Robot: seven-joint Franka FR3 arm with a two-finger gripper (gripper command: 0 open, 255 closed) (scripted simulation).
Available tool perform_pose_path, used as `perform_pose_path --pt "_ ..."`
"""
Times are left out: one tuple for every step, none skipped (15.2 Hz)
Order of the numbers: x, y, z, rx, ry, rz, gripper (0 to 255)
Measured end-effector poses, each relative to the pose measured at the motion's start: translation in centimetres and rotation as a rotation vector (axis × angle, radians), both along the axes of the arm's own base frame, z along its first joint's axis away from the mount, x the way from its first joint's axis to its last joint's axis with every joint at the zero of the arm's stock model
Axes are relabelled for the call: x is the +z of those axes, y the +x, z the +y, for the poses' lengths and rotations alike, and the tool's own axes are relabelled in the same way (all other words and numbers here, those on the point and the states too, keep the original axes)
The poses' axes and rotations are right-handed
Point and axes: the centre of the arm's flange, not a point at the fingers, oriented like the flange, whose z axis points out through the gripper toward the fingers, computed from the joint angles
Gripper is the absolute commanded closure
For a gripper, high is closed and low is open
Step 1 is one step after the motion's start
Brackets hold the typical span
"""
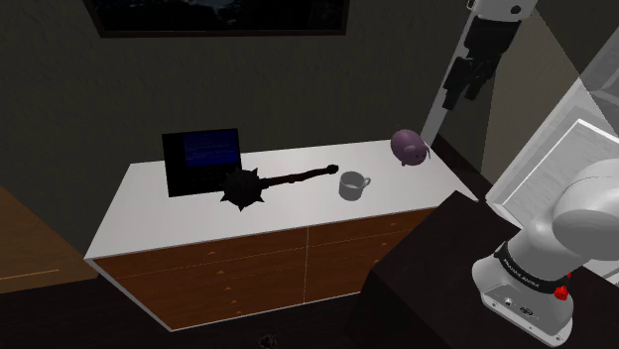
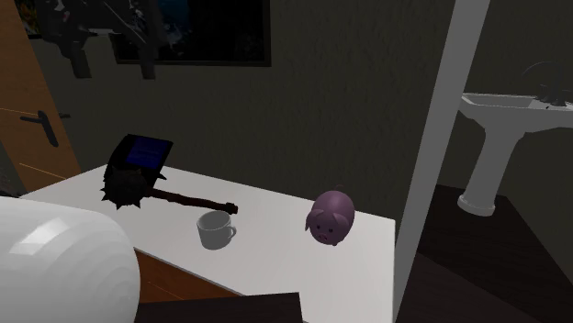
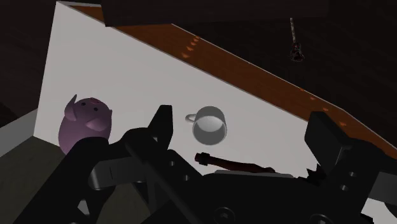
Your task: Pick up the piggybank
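Purple-pink piggybank [image 1: 408,147] sits near the mug [image 1: 351,184]; the gripper [image 3: 243,121] hangs well above the mug, fingers apart, empty. Probably hard, slick, breakable: pinch across its rounded flanks

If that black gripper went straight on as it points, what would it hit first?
Probably the grey mug, or the white tabletop beside it: the wrist view shows the mug between the open jaws. Depth is unclear.
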Motion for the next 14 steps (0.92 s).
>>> perform_pose_path --pt "0.0 0.0 0.0 0.0 0.0 0.0 0" --pt "-0.4 0.3 -0.4 -0.002 0.0 -0.002 0" --pt "-0.9 0.7 -0.8 -0.005 0.0 -0.005 0" --pt "-1.7 1.2 -1.6 -0.008 0.001 -0.009 0" --pt "-2.4 1.8 -2.5 -0.012 0.001 -0.014 0" --pt "-3.5 2.2 -3.3 -0.015 0.001 -0.018 0" --pt "-4.1 2.8 -4.1 -0.019 0.001 -0.024 0" --pt "-4.9 3.3 -5.0 -0.023 0.002 -0.029 0" --pt "-5.8 3.6 -5.7 -0.027 0.002 -0.034 0" --pt "-6.6 4.3 -6.4 -0.03 0.003 -0.039 0" --pt "-7.3 4.9 -7.5 -0.034 0.003 -0.044 0" --pt "-7.9 5.5 -8.1 -0.038 0.004 -0.05 0" --pt "-8.9 6.1 -9.0 -0.042 0.003 -0.054 0" --pt "-9.7 6.6 -9.8 -0.046 0.004 -0.06 0"
